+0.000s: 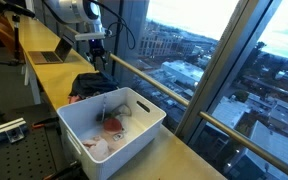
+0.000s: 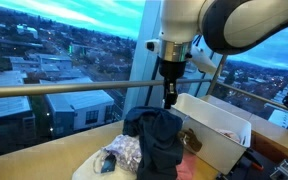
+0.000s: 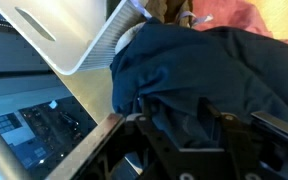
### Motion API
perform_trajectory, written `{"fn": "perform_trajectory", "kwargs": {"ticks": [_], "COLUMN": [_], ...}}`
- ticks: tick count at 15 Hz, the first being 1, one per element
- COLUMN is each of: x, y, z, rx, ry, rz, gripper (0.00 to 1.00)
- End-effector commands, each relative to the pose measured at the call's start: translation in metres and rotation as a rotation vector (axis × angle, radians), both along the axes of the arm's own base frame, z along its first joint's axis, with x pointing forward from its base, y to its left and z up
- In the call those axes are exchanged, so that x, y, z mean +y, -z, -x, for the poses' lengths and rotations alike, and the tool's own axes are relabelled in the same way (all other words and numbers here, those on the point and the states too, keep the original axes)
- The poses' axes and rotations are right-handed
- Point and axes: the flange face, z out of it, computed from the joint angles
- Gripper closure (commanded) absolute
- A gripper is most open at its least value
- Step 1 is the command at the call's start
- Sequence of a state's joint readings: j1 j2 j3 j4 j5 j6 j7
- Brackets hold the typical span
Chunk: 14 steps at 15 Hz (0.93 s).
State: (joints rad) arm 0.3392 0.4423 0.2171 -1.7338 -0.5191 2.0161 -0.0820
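Bottom of the wrist view, closest in: the gripper (image 3: 182,118), fingers (image 3: 220,118) standing apart with dark fabric below them. That fabric is the navy garment (image 3: 204,65), heaped across the middle of the frame. It lies on the counter (image 2: 69,155), outside the white bin (image 3: 74,40) at upper left.

In an exterior view the gripper (image 2: 169,98) hovers just above the heap's peak, centre frame. A patterned cloth (image 2: 119,155) lies touching the heap at lower left, and a reddish cloth (image 2: 190,140) is tucked between heap and bin. Farther back, the window railing (image 1: 149,78).

The danger, I'd judge, is a loose fold snagging a finger, so that any lift drags the whole pile. The heap is also near the counter's window-side edge, where a sideways tug could slide it over.
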Motion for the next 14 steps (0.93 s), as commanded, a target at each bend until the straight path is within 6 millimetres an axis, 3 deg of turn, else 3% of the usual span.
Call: {"fn": "perform_trajectory", "kwargs": {"ticks": [1, 3, 5, 7, 10, 14], "x": [-0.061, -0.110, -0.164, -0.212, -0.267, -0.294], "y": [-0.030, -0.040, -0.042, -0.030, 0.012, 0.089], "z": [-0.003, -0.010, -0.017, -0.024, -0.030, -0.027], "rx": [-0.028, -0.040, -0.044, -0.034, 0.004, 0.074], "ry": [0.058, 0.109, 0.158, 0.202, 0.249, 0.270], "rz": [-0.018, -0.019, -0.027, -0.047, -0.096, -0.166], "gripper": [0.15, 0.02, 0.00, 0.00, 0.00, 0.00]}}
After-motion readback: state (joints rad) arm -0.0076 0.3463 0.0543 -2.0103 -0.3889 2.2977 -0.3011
